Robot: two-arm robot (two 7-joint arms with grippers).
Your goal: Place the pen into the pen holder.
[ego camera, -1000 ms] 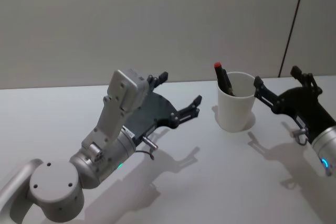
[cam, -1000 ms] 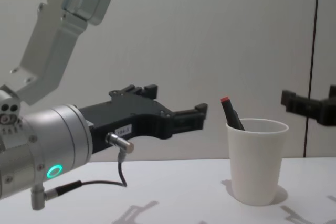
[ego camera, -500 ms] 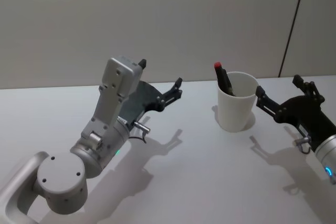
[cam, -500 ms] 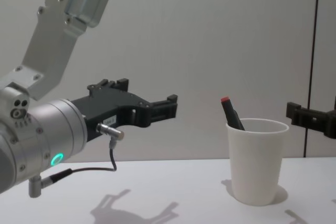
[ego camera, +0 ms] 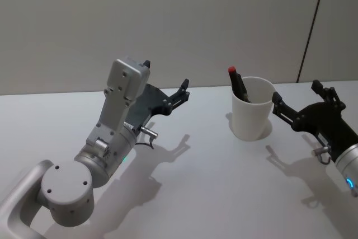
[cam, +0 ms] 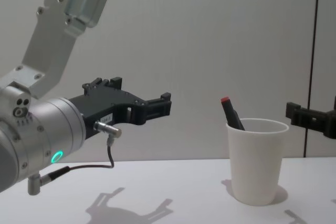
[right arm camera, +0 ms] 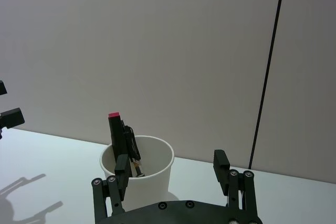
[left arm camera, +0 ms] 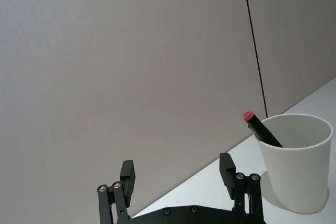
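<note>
On the white bench (ego camera: 212,194), at about one o'clock, stands the pen holder (ego camera: 252,108), a plain tapered white paper cup. Inside it leans the pen (ego camera: 239,87), black with a red cap poking above the rim. Left gripper (ego camera: 166,90) hovers at eleven o'clock, fingers released; right gripper (ego camera: 295,99) sits beside the cup, fingers spread, empty.

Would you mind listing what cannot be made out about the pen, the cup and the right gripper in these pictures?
- Pen: its lower end and tip are hidden by the pen holder's wall in the head, chest and wrist views.
- Whether the pen touches the pen holder's bottom: hidden inside it.
- Right gripper: in the chest view the right edge cuts it off, leaving a fingertip.
- Any print on the pen: too small to read.
</note>
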